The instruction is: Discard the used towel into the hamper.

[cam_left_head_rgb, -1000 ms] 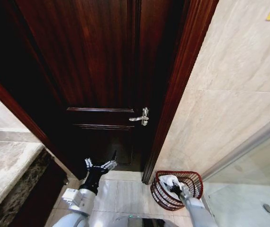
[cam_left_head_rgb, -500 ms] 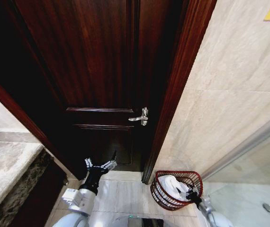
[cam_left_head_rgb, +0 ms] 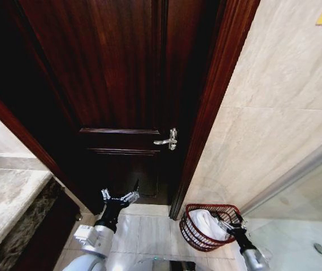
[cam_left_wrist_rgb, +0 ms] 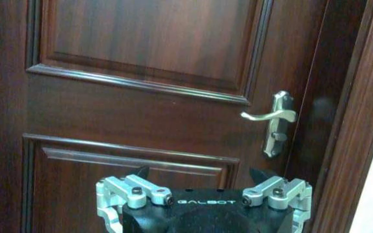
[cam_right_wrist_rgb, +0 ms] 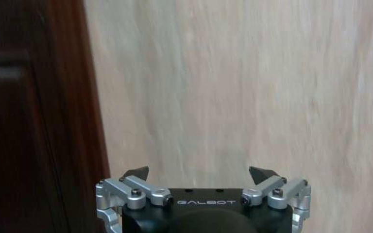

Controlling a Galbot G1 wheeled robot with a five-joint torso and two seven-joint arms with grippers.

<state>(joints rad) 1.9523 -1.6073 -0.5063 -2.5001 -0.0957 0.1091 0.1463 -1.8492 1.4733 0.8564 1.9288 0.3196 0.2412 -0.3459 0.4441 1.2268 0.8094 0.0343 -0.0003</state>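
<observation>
From the head view, I see the hamper (cam_left_head_rgb: 210,227) on the floor tiles at the foot of the beige tiled wall (cam_left_head_rgb: 274,113), just beside the dark door frame (cam_left_head_rgb: 214,107). The towel (cam_left_head_rgb: 208,223), white and bunched, lies inside it, below the rim. My right gripper (cam_left_head_rgb: 229,222) hangs well above the hamper's rim on the side away from the door, fingers spread and holding nothing, with the towel far below it, toward the door. The left gripper (cam_left_head_rgb: 120,197) hovers in front of the dark wooden door (cam_left_head_rgb: 110,84), well apart from the hamper, so the right arm is plainly the nearer one. I judge the towel as delivered; what counts for any coming move is that the right gripper is already raised well clear of the rim.

In the left wrist view, the left gripper (cam_left_wrist_rgb: 204,177) is wide open and empty, facing the door panels with the silver lever handle (cam_left_wrist_rgb: 275,119) ahead of it and off to one side.

In the right wrist view, the right gripper (cam_right_wrist_rgb: 199,173) shows both fingertips apart with nothing between them, pointing at bare wall beside the door frame.
</observation>
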